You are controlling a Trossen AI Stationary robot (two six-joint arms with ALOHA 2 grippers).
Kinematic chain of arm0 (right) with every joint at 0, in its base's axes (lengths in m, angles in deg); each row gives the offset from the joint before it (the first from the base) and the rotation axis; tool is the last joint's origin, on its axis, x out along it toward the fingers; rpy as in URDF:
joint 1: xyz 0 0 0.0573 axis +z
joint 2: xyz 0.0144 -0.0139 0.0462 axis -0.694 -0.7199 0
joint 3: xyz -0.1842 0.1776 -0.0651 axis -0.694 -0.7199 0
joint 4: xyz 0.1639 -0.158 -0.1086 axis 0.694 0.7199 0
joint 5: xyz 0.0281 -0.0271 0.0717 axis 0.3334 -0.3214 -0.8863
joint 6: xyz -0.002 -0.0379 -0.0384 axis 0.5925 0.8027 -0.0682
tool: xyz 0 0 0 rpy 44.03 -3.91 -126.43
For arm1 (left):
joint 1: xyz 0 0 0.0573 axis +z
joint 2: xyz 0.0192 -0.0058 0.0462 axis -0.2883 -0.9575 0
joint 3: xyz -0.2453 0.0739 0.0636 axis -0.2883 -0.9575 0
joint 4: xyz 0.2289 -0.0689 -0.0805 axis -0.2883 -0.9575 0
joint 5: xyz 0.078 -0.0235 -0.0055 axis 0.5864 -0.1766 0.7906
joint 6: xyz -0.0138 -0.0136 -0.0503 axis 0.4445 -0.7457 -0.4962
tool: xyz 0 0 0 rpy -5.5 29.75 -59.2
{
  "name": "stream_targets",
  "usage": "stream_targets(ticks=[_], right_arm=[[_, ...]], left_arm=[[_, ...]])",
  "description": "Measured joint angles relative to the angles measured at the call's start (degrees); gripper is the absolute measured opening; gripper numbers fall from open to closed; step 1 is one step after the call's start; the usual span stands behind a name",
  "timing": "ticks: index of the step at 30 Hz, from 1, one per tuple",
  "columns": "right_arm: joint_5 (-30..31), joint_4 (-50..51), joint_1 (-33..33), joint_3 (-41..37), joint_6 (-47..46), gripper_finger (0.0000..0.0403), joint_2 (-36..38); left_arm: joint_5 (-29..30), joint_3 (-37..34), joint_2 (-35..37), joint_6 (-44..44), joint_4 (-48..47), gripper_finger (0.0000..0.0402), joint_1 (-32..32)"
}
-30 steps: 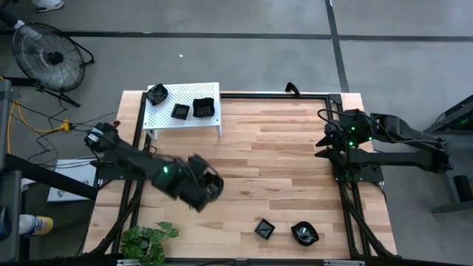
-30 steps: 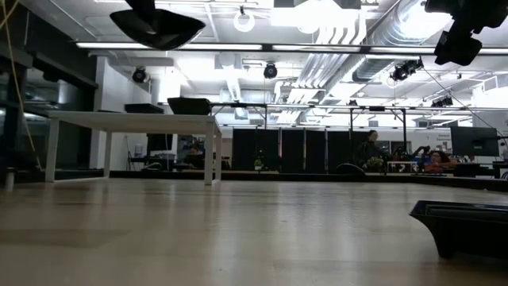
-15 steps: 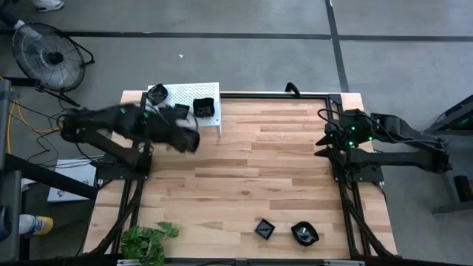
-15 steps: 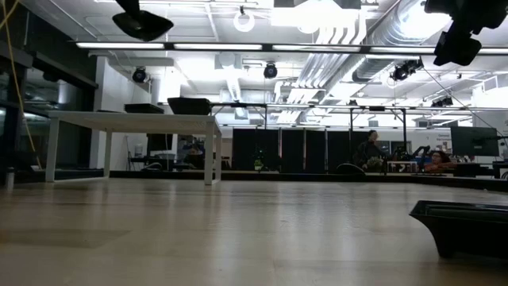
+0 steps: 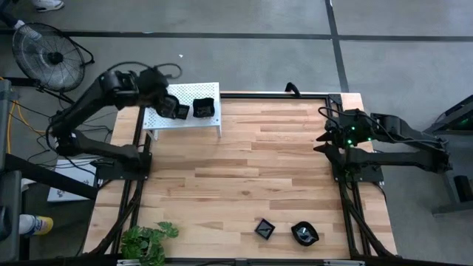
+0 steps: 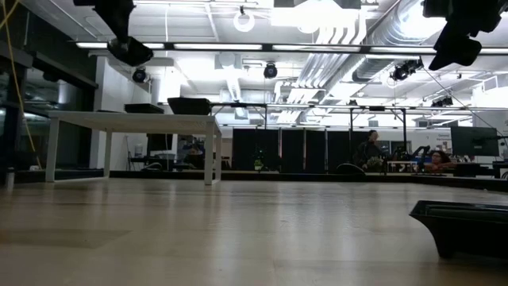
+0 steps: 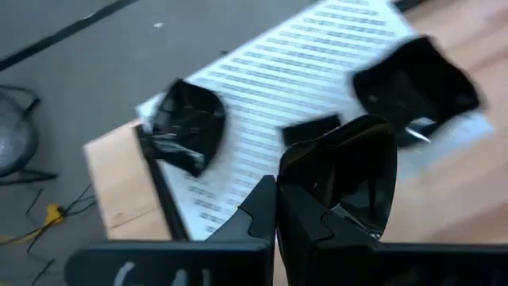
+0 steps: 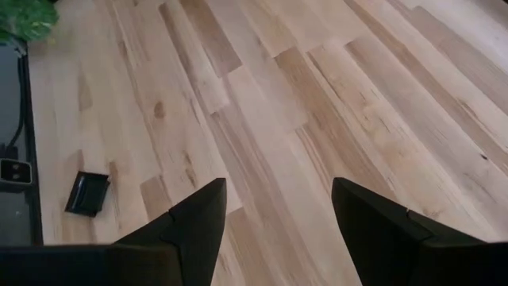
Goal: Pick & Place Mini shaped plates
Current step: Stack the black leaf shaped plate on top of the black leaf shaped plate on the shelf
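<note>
Shelf placement is the step I judge to be in hand. My left tool (image 7: 276, 208) is clenched on a glossy black mini plate (image 7: 349, 179), which juts forward past the pinched fingers, and the arm has it above the white perforated shelf (image 5: 209, 123) at the far left corner of the surface (image 5: 244, 177). In the left wrist view the carried plate hangs over the shelf's perforated top, between a curled dark plate (image 7: 187, 127) on one side and a square-ish plate (image 7: 417, 86) on the other, with a small flat plate (image 7: 309, 129) lying just beyond its rim.

The relation I am watching is vertical: the free patch of shelf lies below and slightly ahead of the held plate, so the coming move looks to me like a lowering rather than a sideways carry. The neighbours are close enough that a drift to either side could knock one.

Two more plates, a small square one (image 5: 264, 228) and a rounder one (image 5: 304, 233), sit near the front edge of the surface, well apart from the shelf. My right tool (image 8: 278, 214) is released and empty, parked at the right side of the surface; I judge it the nearer arm to those two.
</note>
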Motion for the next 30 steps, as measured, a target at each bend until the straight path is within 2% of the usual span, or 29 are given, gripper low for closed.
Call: stream_targets(ticks=[5,11,15,20,24,30], right_arm=[[1.7,-0.1,0.0,0.0,-1.8,0.0224,0.0],[2.6,-0.2,0.0,0.0,-3.6,0.0224,0.0],[3.1,-0.4,0.0,0.0,-4.1,0.0224,0.0],[4.2,-0.8,0.0,0.0,-4.1,0.0224,0.0],[4.3,-1.5,0.0,0.0,-4.0,0.0224,0.0],[4.3,-2.3,0.0,0.0,-4.1,0.0224,0.0]], left_arm=[[0.6,-0.8,-0.1,1.6,5.2,0.0000,7.1],[0.9,-4.3,0.1,-6.4,7.1,0.0000,10.3],[2.1,-10.2,1.8,-15.0,11.8,0.0000,10.1],[5.3,-18.8,7.3,-28.6,21.7,0.0000,10.1],[7.3,-25.5,11.1,-40.0,25.6,0.0000,9.9],[14.4,-33.6,14.4,-57.2,27.9,0.0000,4.8]])
